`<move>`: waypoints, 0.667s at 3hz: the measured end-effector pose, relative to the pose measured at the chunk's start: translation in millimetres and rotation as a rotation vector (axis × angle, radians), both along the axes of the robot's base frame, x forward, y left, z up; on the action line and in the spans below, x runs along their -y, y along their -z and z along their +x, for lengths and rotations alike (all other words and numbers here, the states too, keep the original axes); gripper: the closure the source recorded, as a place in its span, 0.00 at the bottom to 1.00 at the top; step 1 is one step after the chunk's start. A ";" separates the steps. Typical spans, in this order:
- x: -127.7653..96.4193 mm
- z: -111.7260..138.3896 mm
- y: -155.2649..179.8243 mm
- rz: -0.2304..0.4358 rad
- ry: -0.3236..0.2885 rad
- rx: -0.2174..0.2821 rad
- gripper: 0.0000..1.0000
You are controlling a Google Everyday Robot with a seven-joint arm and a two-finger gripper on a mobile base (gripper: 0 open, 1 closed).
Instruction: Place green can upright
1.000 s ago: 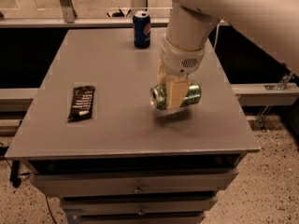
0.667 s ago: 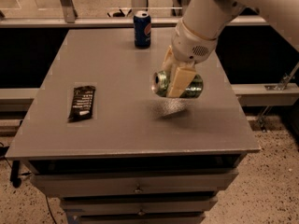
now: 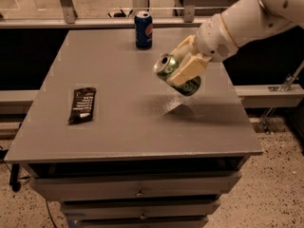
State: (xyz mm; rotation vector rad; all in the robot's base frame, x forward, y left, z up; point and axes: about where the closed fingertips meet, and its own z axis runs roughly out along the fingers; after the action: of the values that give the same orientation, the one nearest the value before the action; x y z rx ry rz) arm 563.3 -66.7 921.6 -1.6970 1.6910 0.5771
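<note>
1. The green can (image 3: 191, 86) is clamped in the tool (image 3: 176, 69), held in the air above the worktop (image 3: 118, 127) and touching nothing else.
2. It is tilted, closer to lying than standing: its silver top faces up and to the left of the tool, and its base points down and to the right.
3. Its body is a mottled light green with pale markings too small to read. The rim and lid are bright silver.
4. The tool's cream fingers (image 3: 187, 69) grip the can across its middle, one over the near side and one behind. The white arm runs away from the tool to the upper right.
5. Directly below the tool, a soft shadow lies on the grey worktop.
6. Beyond the tool and to its left, a blue Pepsi can (image 3: 143, 30) stands upright near the far edge.
7. Well to the left of the tool and nearer the front, a black wrapper (image 3: 82, 104) lies flat.
8. Drawers (image 3: 137, 186) sit under the worktop's front edge.
</note>
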 end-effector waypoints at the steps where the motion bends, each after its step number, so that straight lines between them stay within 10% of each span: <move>1: -6.4 1.2 -9.1 0.280 0.001 0.011 1.00; 2: -6.4 0.6 -20.5 0.519 0.006 0.017 1.00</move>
State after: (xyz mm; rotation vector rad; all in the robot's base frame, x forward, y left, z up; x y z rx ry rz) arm 563.9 -60.3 942.0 -1.3154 1.3770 0.9046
